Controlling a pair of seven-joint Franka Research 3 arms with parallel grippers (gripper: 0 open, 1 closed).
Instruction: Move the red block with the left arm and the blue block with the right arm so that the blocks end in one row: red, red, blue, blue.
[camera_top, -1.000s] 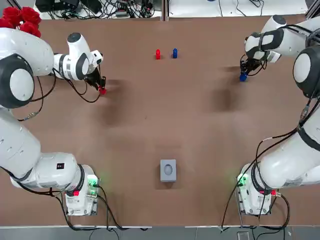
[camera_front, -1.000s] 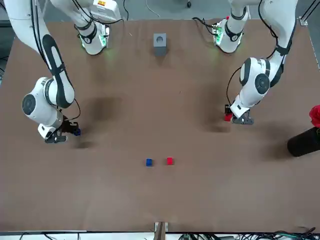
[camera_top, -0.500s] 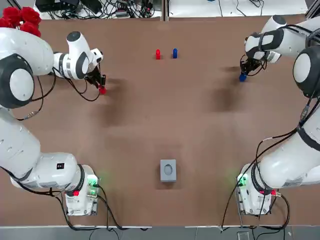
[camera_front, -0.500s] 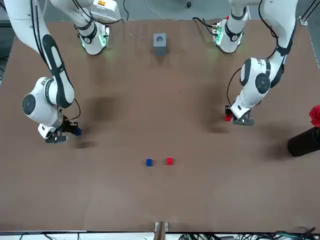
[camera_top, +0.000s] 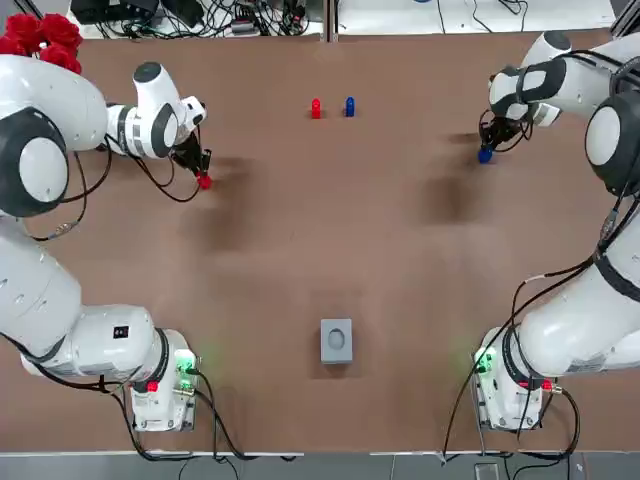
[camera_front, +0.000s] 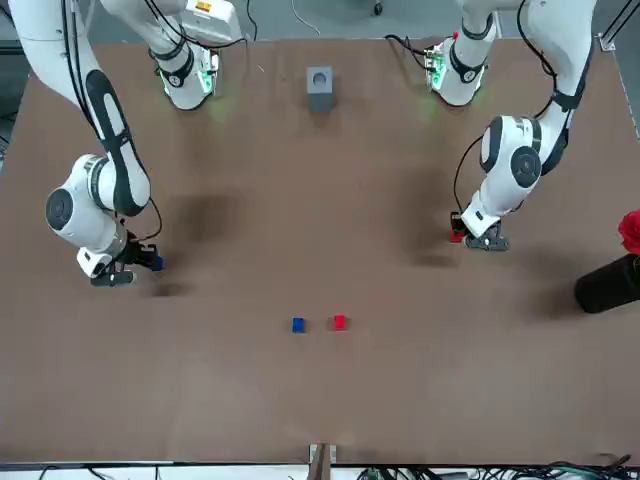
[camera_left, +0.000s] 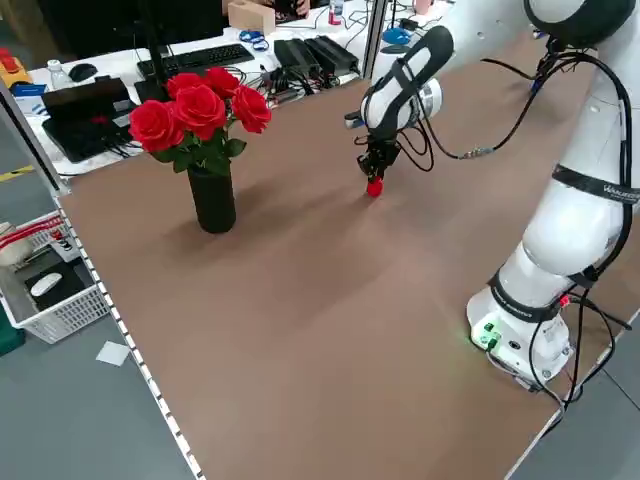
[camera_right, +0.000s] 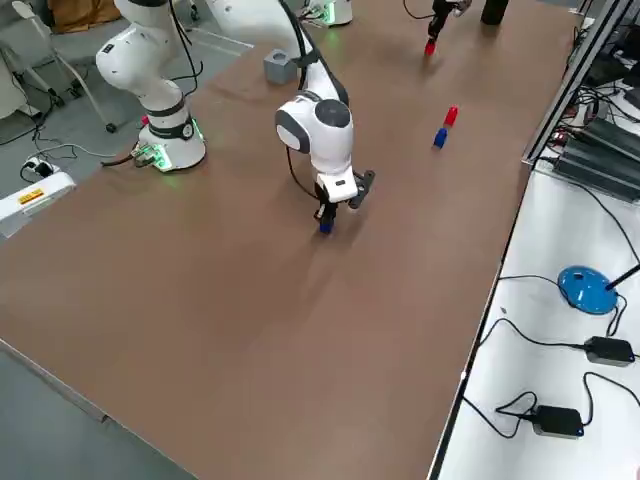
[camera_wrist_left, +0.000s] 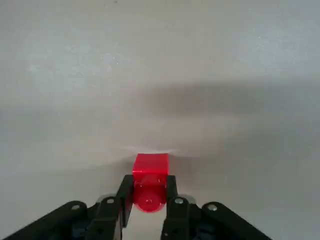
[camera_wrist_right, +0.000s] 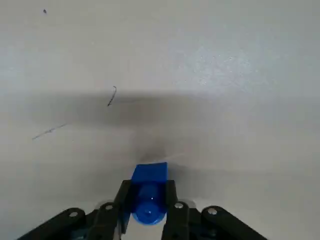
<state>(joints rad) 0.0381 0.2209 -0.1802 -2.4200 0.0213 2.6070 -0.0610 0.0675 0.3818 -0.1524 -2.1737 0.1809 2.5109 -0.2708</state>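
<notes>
Top view, table (camera_top: 330, 230): broad and brown, with room along the far edge for a row of four.
Left arm: reaching to the far left of the table, wrist bent down over the loose red block.
Right arm: mirrored at the far right, wrist bent down over the loose blue block.
Vase of roses (camera_left: 212, 195): upright at the far left corner, well apart from the work, with no part in the task.
Grey fixture (camera_top: 336, 340): near the bases, midway between them, clear of both arms.
Left gripper (camera_top: 202, 172): pointing straight down, fingers pinched on two sides of the outer red block; upright hold probably meant for a square set-down.
Right gripper (camera_top: 487, 143): same posture, fingers pinched on two sides of the outer blue block.
Outer red block (camera_wrist_left: 150, 172): between the left fingers, at or just off the table, cannot tell which; well apart from the middle pair.
Outer blue block (camera_wrist_right: 149, 187): between the right fingers, equally low, well apart from the middle pair on the other side.
Middle red block (camera_top: 316, 108): at the centre of the far edge, on the robot's left of its blue neighbour; by judgement already in the second place.
Middle blue block (camera_top: 349, 106): just beside it with a small gap; by judgement already in the third place.
Step in hand, by judgement: carrying inward, red to the left of the pair and blue to its right, with the spacing matched to that gap.
</notes>
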